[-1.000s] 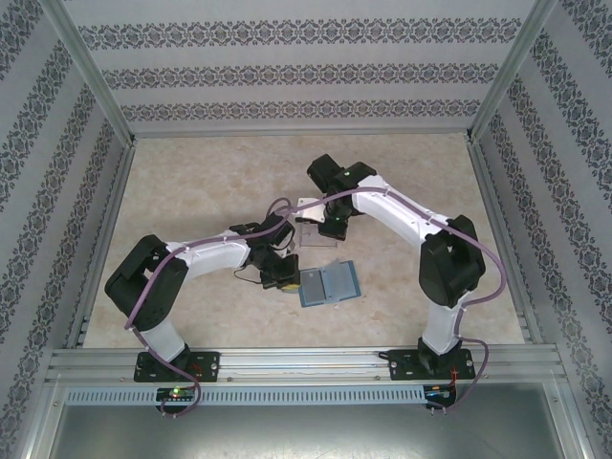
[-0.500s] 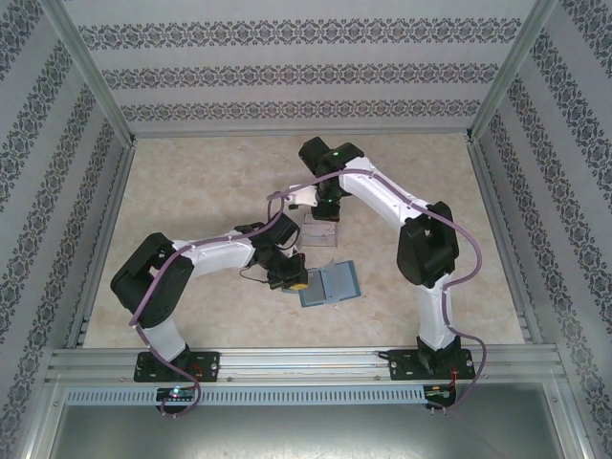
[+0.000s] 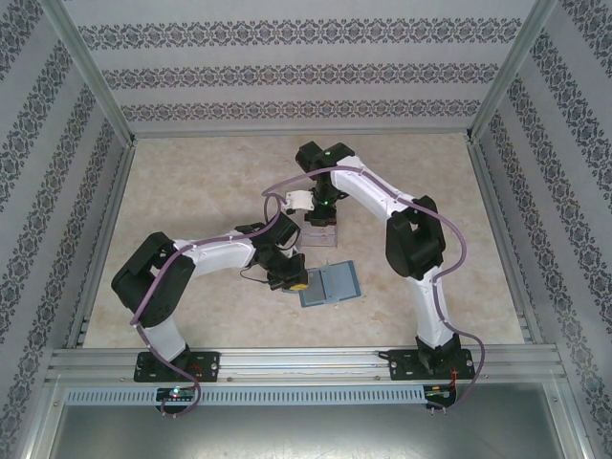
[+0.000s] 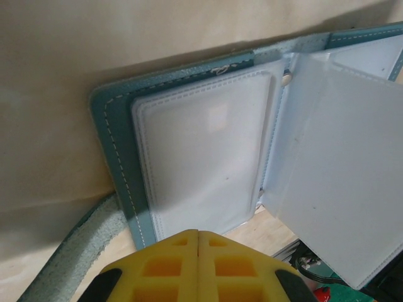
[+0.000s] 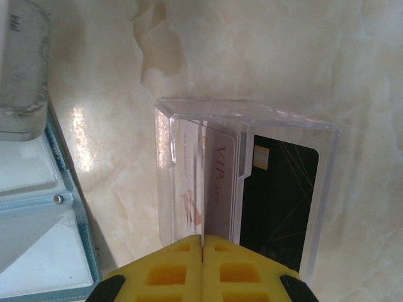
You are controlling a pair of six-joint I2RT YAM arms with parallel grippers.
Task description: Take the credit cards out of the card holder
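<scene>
Right arm (image 3: pixel 373 196) swung left over clear box (image 5: pixel 252 117); right pincer (image 5: pixel 203 246) clenched above credit cards (image 5: pixel 277 189), left pincer (image 4: pixel 198 242) clenched at card holder (image 4: pixel 116 145). Risk: holder skids if nudged.

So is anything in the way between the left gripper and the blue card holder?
Nothing visible does. The left gripper, shut, hangs right over the near edge of the open card holder, with nothing between them. The clear box sits apart, under the right gripper.
</scene>
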